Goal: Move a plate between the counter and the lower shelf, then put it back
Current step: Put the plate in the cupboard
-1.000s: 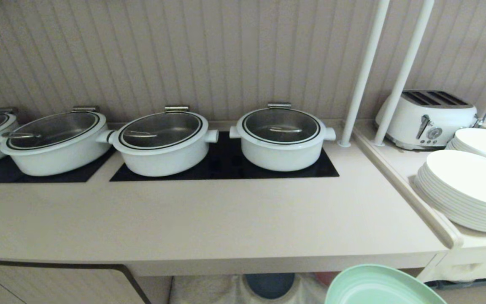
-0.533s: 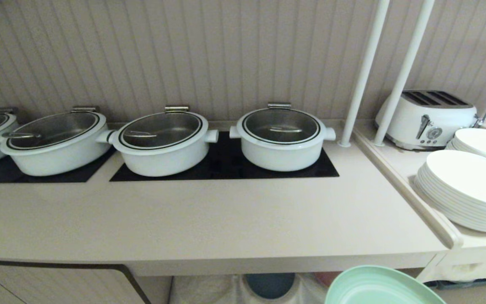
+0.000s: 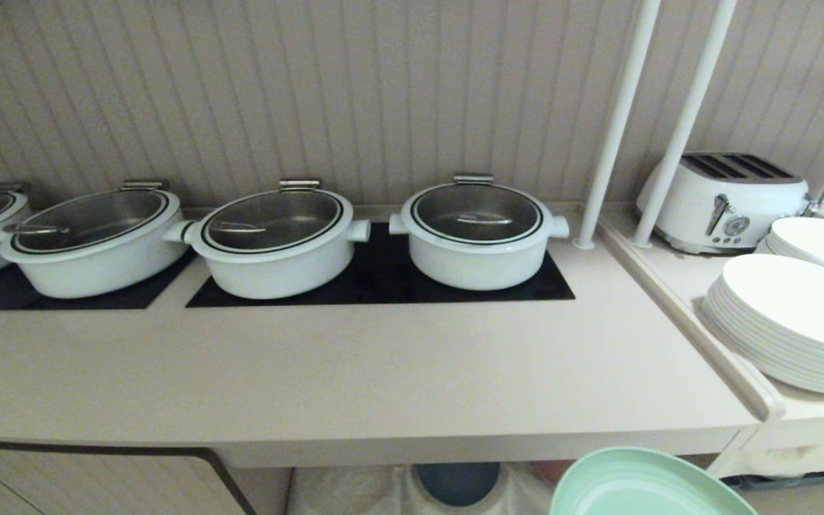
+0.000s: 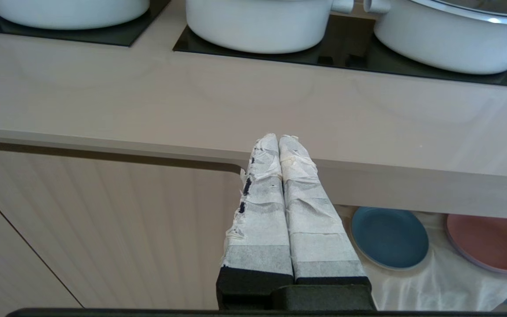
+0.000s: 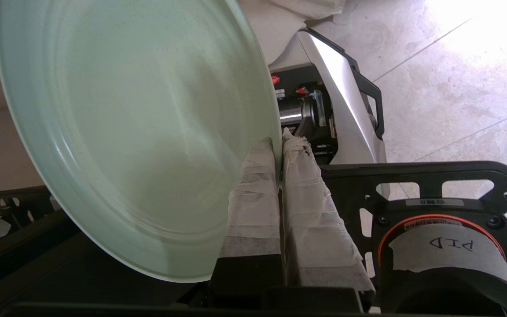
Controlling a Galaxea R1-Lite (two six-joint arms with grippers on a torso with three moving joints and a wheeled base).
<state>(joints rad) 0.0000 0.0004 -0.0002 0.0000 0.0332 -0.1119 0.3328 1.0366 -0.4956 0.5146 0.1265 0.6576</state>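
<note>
The mint-green plate (image 3: 641, 486) shows at the bottom right of the head view, below and in front of the counter (image 3: 355, 379). In the right wrist view my right gripper (image 5: 280, 140) is shut on the rim of the plate (image 5: 130, 132), one taped finger on each face. The lower shelf (image 4: 438, 281) lies under the counter, draped in white cloth. My left gripper (image 4: 278, 137) is shut and holds nothing, parked in front of the counter (image 4: 236, 110) edge. Neither gripper appears in the head view.
Several white lidded pots (image 3: 480, 232) stand on black hob panels (image 3: 383, 275). A dark blue plate (image 4: 389, 237) and a pink plate (image 4: 491, 242) lie on the shelf cloth. On the side ledge are stacked white plates (image 3: 798, 322) and a toaster (image 3: 727, 200). Two white poles (image 3: 619, 121) rise at the counter's right.
</note>
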